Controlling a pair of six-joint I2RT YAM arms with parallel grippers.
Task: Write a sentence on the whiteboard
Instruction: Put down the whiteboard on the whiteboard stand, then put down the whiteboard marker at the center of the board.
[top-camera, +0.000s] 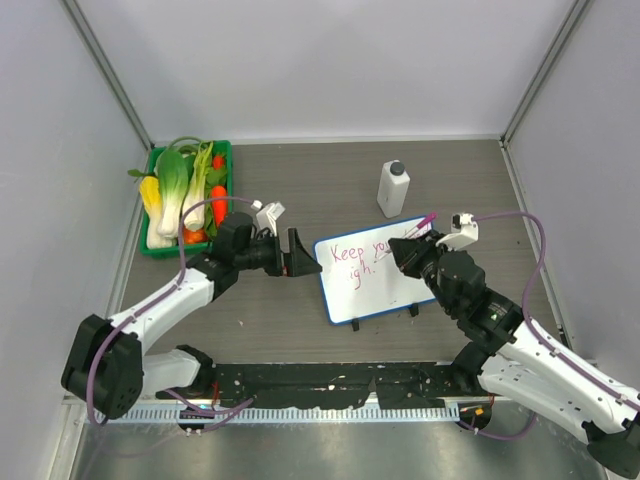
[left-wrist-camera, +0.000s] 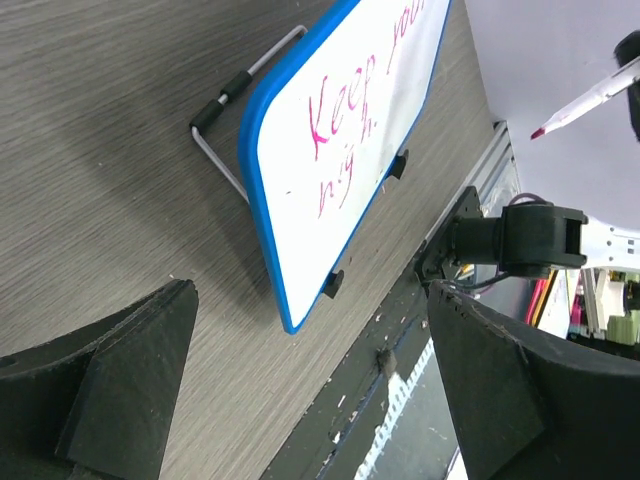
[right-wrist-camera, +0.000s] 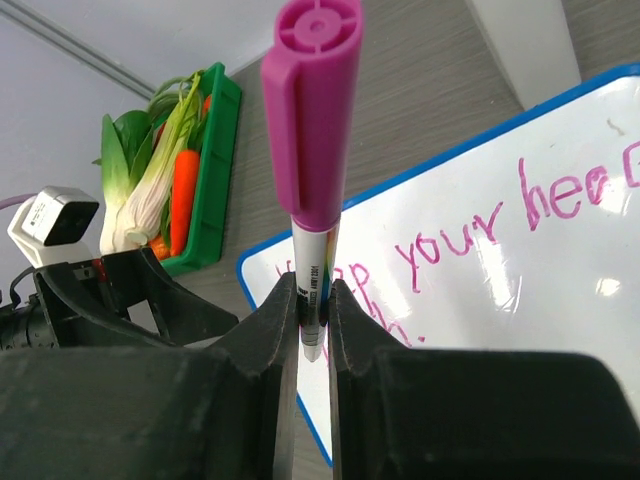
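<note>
the left arm stretches low from its base toward the middle, its end effector (top-camera: 300, 253) spread wide and empty, just beside the left edge of the small blue-rimmed white whiteboard (top-camera: 365, 295). the board stands propped at a tilt in the middle of the dark wood-grain surface (top-camera: 330, 180) and bears the pink handwritten sentence (top-camera: 365, 252). the right arm bends in over the board's right end, its end effector (top-camera: 408, 250) clamped on a pink-capped white marker (right-wrist-camera: 312, 150).
</note>
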